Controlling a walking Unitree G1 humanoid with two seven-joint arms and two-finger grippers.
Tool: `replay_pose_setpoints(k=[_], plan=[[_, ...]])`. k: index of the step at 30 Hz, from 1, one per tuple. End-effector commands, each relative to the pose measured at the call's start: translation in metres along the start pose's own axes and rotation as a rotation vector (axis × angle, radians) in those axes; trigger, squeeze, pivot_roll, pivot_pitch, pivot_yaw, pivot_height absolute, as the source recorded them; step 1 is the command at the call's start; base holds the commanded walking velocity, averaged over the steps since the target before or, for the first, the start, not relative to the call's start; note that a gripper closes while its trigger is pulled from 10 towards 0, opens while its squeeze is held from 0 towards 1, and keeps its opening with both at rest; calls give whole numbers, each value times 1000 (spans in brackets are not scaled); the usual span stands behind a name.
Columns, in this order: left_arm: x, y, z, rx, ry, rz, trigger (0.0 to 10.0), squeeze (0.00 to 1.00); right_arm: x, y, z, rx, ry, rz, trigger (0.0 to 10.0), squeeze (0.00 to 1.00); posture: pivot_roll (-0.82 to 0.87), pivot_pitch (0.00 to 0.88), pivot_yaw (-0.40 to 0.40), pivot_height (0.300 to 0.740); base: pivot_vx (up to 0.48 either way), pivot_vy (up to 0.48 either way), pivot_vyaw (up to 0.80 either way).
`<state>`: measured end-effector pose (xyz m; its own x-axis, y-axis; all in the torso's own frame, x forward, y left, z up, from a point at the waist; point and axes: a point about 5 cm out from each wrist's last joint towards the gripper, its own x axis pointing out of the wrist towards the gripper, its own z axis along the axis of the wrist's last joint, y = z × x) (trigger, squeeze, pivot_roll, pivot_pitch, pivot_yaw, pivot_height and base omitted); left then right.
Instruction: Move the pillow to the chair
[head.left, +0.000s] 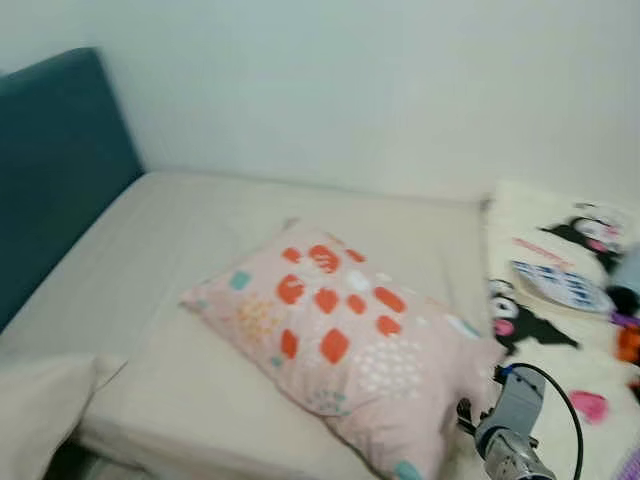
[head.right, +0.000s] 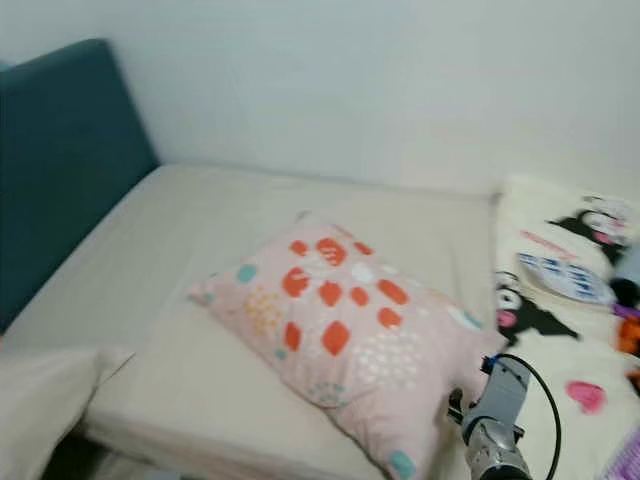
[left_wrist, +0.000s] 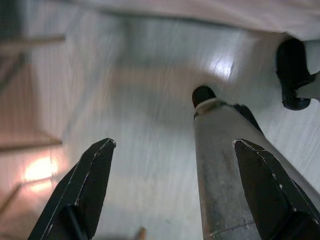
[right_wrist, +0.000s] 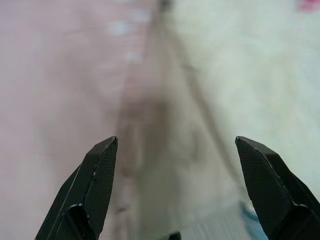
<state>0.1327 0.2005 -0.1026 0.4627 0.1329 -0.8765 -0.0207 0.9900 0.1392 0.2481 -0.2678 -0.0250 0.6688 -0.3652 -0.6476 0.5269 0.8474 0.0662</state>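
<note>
Now: right gripper, fingers spread, being aimed at pillow corner; deep bite advised. Left gripper also spread, idling.

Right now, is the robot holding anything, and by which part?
Nothing. The right gripper is open, poised at the pillow's corner, not gripping. The left gripper hangs open over the floor.

Pillow: we see pale pink fabric with orange-red, teal and white blotches.
Pose: we find it lying flat, skewed, on the bed.
</note>
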Motion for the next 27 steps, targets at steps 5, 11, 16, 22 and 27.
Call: replay_pose_setpoints(k=[5, 11, 16, 22, 27], plan=[[-1, 5, -8, -9, 46, 33, 10000, 0, -1, -2, -11, 37, 44, -3, 10000, 0, -83, 77, 32, 740, 0, 0, -706], [-1, 6, -9, -7, 47, 39, 10000, 0, -1, 9, -9, 40, 39, 64, 10000, 0, -84, 78, 32, 740, 0, 0, -706], [-1, 7, -9, 1, 48, 45, 10000, 0, -2, 24, -7, 51, 32, 146, 10000, 0, -84, 77, 31, 740, 0, 0, -700], [-1, 9, -9, 44, 54, 71, 10000, 0, -2, 44, 1, 102, 4, 259, 10000, 0, -85, 77, 31, 740, 0, 0, 0], [-2, 21, -8, -15, 44, 139, 10000, 0, -5, 69, 13, 128, -19, 419, 10000, 0, -84, 79, 31, 740, 0, 0, 0]])
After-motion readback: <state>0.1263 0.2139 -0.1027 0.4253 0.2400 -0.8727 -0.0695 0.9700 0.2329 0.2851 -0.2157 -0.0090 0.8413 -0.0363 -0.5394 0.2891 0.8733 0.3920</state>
